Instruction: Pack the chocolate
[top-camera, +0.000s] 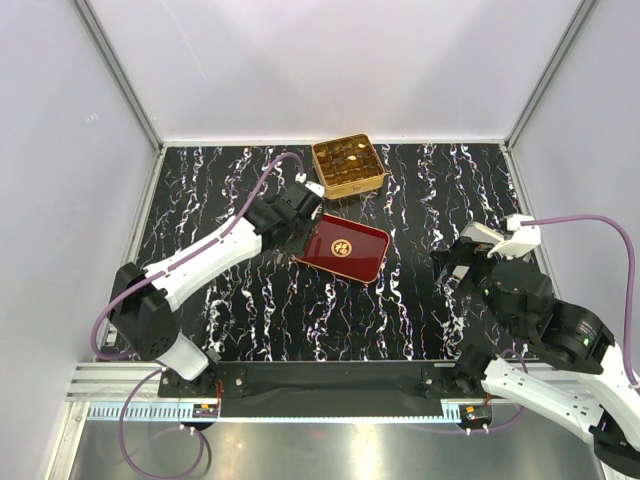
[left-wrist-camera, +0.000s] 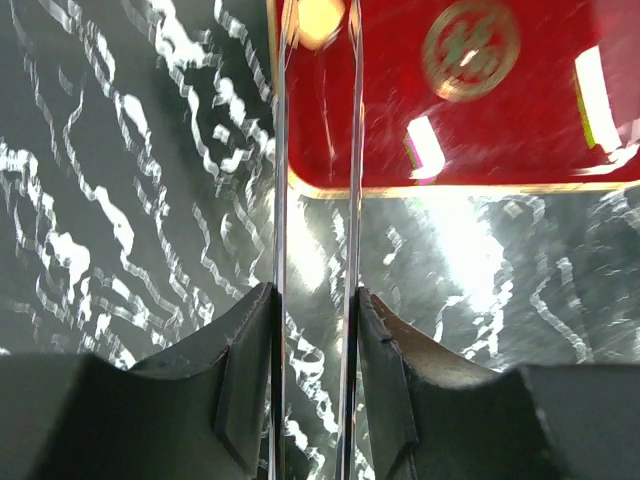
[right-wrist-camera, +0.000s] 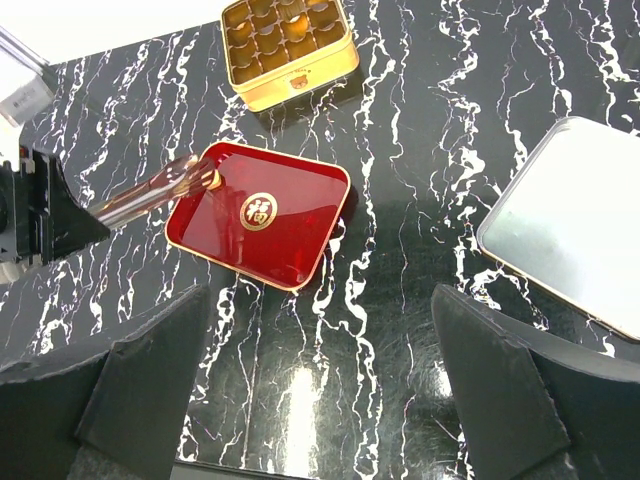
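1. Chocolate (left-wrist-camera: 318, 20): one tan piece, pinched between the tips of the tongs (right-wrist-camera: 150, 198), at a corner of the tray (top-camera: 368, 257); cannot tell whether touching it.
2. Also sits, dark and tan, in the cells of the tin (right-wrist-camera: 300, 82); cannot tell how many cells are filled.
3. Left tool (left-wrist-camera: 315, 295): clamps the tongs' two blades, pressing them nearly together, well above the table (top-camera: 250, 300).
4. Right tool (right-wrist-camera: 320, 295): stands wide apart, holds nothing, hovers off to the right, well apart from the tray.
5. Tray: red, glossy, gold-rimmed, with a round gold emblem in the middle; lies on the table near the tin, not touching it.
6. Tin: gold, square, open, near the table's far edge.
7. Silver sheet (right-wrist-camera: 570, 225): lies flat on the table, right of the tray.
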